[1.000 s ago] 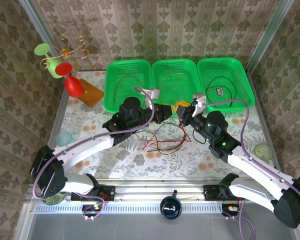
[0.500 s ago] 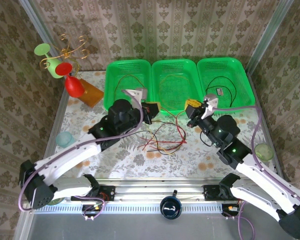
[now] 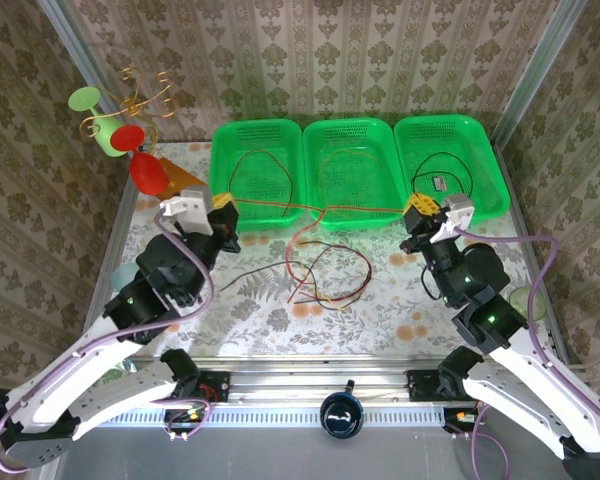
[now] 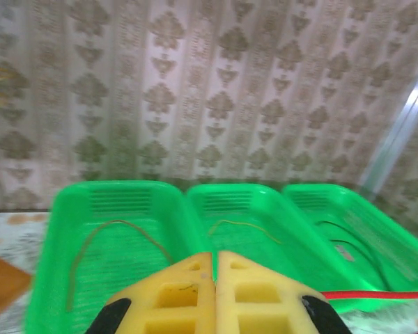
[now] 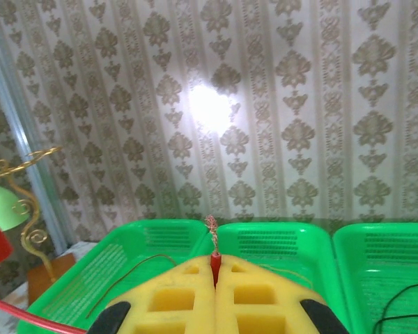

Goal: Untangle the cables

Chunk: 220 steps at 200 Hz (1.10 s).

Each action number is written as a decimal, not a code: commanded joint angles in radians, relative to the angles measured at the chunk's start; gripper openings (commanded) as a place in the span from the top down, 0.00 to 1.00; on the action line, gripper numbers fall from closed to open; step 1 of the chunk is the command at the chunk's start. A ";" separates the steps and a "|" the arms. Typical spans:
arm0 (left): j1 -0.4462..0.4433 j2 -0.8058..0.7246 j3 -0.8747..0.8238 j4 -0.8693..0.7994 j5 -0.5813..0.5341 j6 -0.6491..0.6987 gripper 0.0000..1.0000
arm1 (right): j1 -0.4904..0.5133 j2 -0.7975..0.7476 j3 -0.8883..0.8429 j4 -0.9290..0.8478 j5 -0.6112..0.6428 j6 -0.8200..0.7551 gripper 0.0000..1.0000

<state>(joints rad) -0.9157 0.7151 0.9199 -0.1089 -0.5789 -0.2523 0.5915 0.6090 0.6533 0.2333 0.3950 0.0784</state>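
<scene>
Progress, my read: three strands sorted, the rest open. Three green baskets sit in a row at the far edge of the table (image 3: 430, 325). The left basket (image 3: 255, 126) has a brown cable (image 4: 122, 225), the middle basket (image 3: 350, 123) a yellow cable (image 4: 245, 227), the right basket (image 3: 448, 120) a black cable (image 5: 403, 303). One per basket, so those look done.

In hand: the red cable (image 3: 355, 210), strung nearly straight from left to right just near of the baskets, between the two arms.
- The right gripper (image 3: 418, 210) has its pads fully closed on the frayed end; the right wrist view shows the tip poking up from the seam.
- The left gripper (image 3: 223, 210) also has its pads pressed together. The pinch isn't visible in its wrist view, but in the top view the red strand ends at it, so I judge it clamped there.

Left to do: the loose cables (image 3: 315, 280), red, brown and black loops crossing each other mid-table, near of the strung strand. The strand dips toward that heap at its middle, and I can't tell if it's free. Red's destination is unclear.

Surface: flat floral-print cloth.

Room:
- Patterned wallpaper (image 3: 330, 60) on three sides, with aluminium posts (image 3: 533, 65) at the far corners.
- Far left: a gold wire stand (image 3: 138, 100) carrying a green and a red cup, with an orange board (image 3: 183, 177) beside it.
- One pale bowl (image 3: 128, 276) at the left edge, another at the right.
</scene>
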 commanded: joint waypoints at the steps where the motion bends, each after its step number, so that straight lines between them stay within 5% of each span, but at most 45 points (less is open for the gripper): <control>1: 0.003 -0.066 -0.026 -0.057 -0.248 0.087 1.00 | -0.016 -0.038 0.020 0.001 0.171 -0.045 1.00; 75: 0.001 -0.237 -0.105 0.015 -0.480 0.213 1.00 | -0.077 -0.114 0.006 -0.043 0.410 -0.067 1.00; 143: 0.001 -0.340 -0.149 0.088 -0.682 0.260 1.00 | -0.173 -0.135 0.033 -0.265 0.768 0.162 1.00; 220: 0.007 -0.417 -0.170 0.134 -0.794 0.342 1.00 | -0.266 -0.131 0.062 -0.445 0.860 0.306 1.00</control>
<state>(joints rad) -0.9203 0.3286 0.7574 -0.0166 -1.2999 0.0418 0.3397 0.4896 0.6842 -0.1623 1.1534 0.3153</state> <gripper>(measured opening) 0.050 0.059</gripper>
